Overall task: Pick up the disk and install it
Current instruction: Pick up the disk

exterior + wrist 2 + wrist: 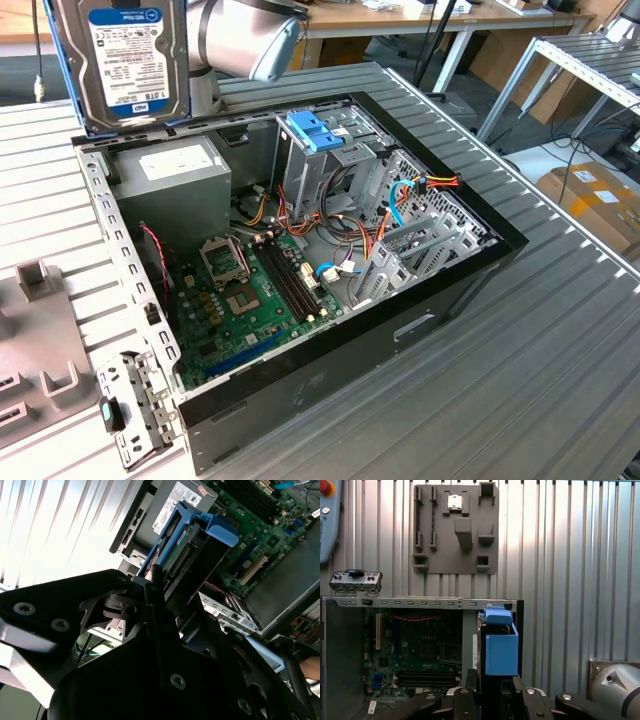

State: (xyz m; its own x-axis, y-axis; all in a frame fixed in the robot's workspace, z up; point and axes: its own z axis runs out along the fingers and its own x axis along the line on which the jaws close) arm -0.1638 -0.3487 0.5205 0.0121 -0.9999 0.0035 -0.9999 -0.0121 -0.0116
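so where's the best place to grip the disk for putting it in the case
Probably best to pinch the disk across its two broad flat faces near one short end, coming from that end, as the gripper does now. Those faces are flat and parallel, and this leaves the blue rails on its narrow sides free.

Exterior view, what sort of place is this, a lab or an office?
Likely a robotics lab or workshop: an open computer case lies on a ribbed metal table, the gripper holds the disk above it, and workbenches stand behind.
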